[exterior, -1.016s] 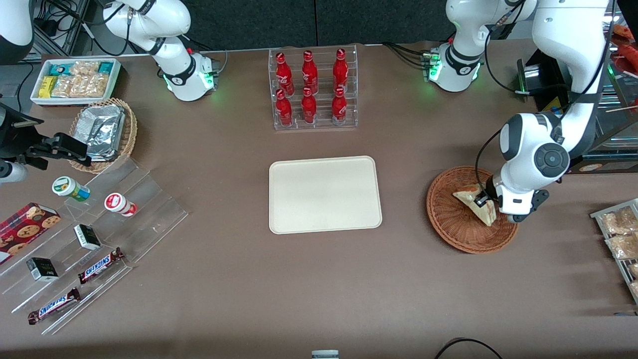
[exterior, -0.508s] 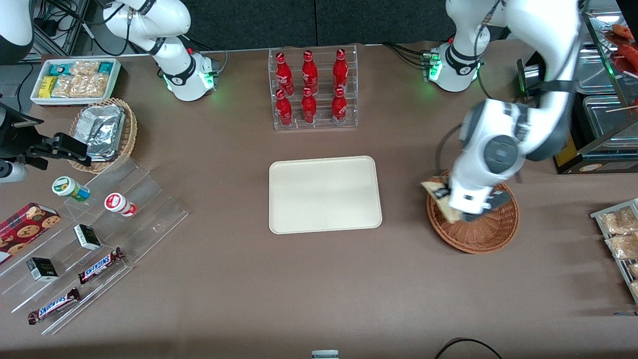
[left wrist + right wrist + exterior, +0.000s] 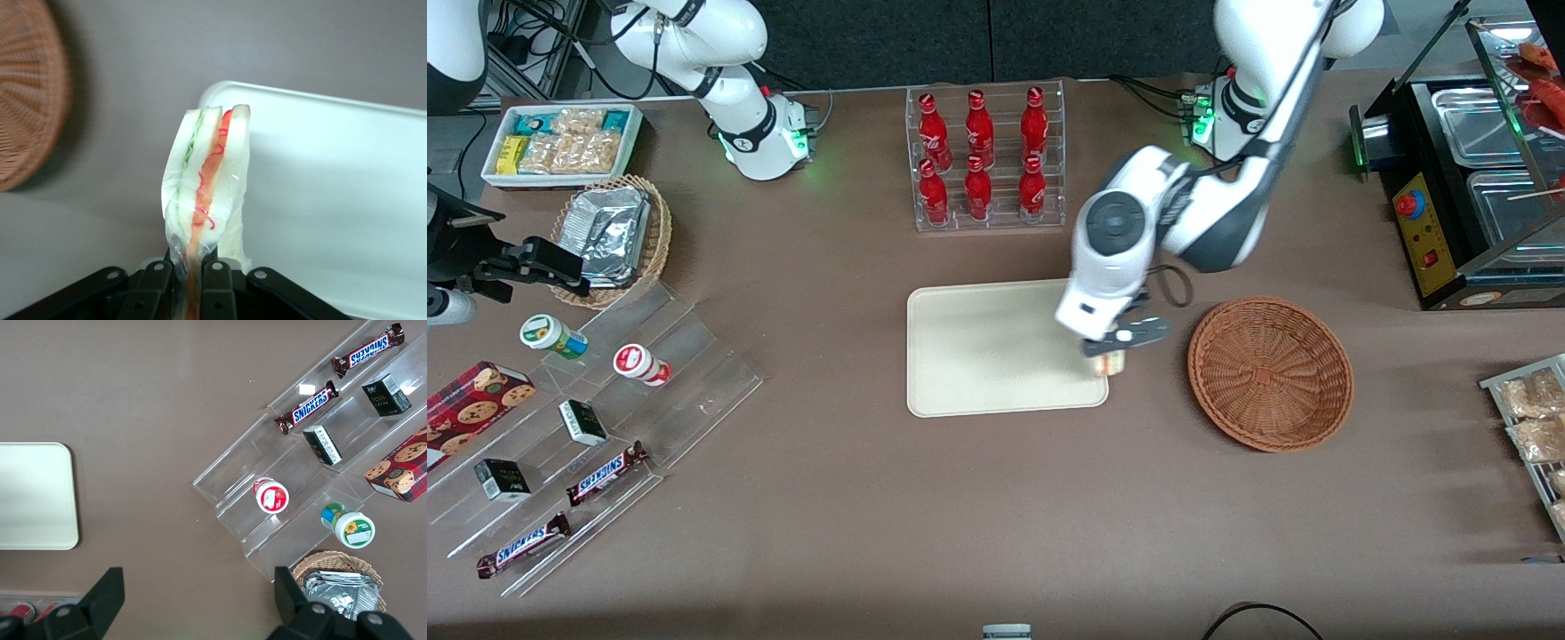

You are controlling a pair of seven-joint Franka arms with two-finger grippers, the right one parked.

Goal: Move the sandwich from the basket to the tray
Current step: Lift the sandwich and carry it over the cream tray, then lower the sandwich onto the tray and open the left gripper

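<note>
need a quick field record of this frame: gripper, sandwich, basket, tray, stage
gripper: gripper above the tray's edge nearest the basket, shut on the sandwich
sandwich: sandwich held in clear wrap, hanging over the tray's corner, not set down
basket: basket holds nothing, beside the tray toward the working arm's end
tray: tray bare, mid-table
stage: sandwich out of the basket, release not yet done

Overhead front camera (wrist views closer)
</note>
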